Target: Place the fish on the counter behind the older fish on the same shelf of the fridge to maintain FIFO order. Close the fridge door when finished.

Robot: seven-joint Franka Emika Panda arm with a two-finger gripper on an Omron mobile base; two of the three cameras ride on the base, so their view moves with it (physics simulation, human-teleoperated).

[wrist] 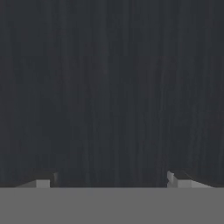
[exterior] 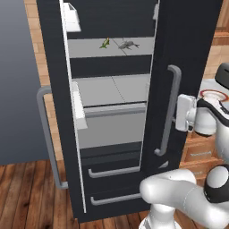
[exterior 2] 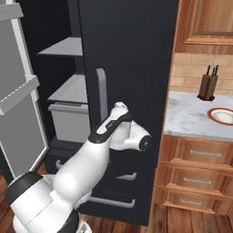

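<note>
Fish (exterior: 105, 43) sat on the fridge (exterior: 188, 53) shelf (exterior: 89, 47) beside the grey fish (exterior: 127, 44); gripper (wrist: 111, 181) spread wide, empty, door not yet closed.

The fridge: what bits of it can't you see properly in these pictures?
- Fridge: top cut off by the edge of the left base view.
- Fish and older fish on the shelf: too small to tell which sits further back.
- Right base view: that shelf's contents are hidden behind the fridge's partly open door.
- Hand: open and facing the dark door in the hand view; whether it touches cannot be told.
</note>
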